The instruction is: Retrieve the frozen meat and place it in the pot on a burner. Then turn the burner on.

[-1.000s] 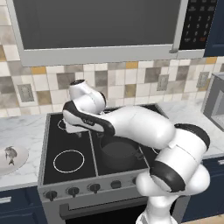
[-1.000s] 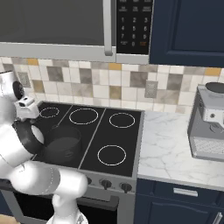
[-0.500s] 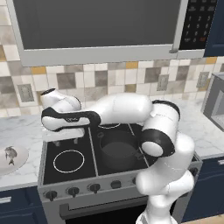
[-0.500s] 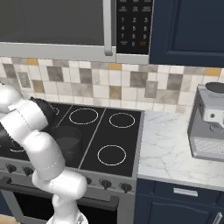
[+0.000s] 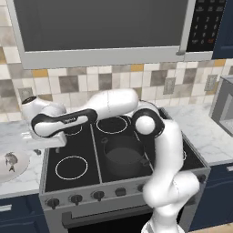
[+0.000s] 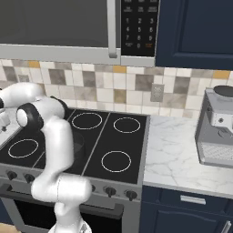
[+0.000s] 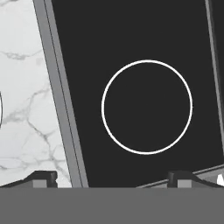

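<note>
The stove (image 5: 118, 150) serves as the landmark here: a black glass cooktop with white burner rings and a row of knobs (image 5: 95, 195) along its front edge. The pot (image 5: 122, 156) sits on the stove's front half, near its middle in the left base view, round and dark grey with low walls, and nothing shows inside it. The arm reaches from the stove's right across to its left edge, where the hand hangs above the seam between the cooktop and the marble bench (image 5: 18, 136). The gripper (image 7: 111, 177) looks straight down there: in the hand view its two dark tips stand wide apart, one over the bench and one over the black glass, with nothing between them, so the jaws are open and empty. A burner ring (image 7: 147, 107) lies just ahead of the tips on the glass. The frozen meat (image 5: 11, 160), a small silvery-grey fish-shaped piece, lies on a round white plate (image 5: 11, 169) on the bench to the left of the stove, well apart from the pot. A microwave (image 5: 104, 27) hangs above the stove, and a coffee machine (image 6: 217, 127) stands on the bench to the stove's right.
</note>
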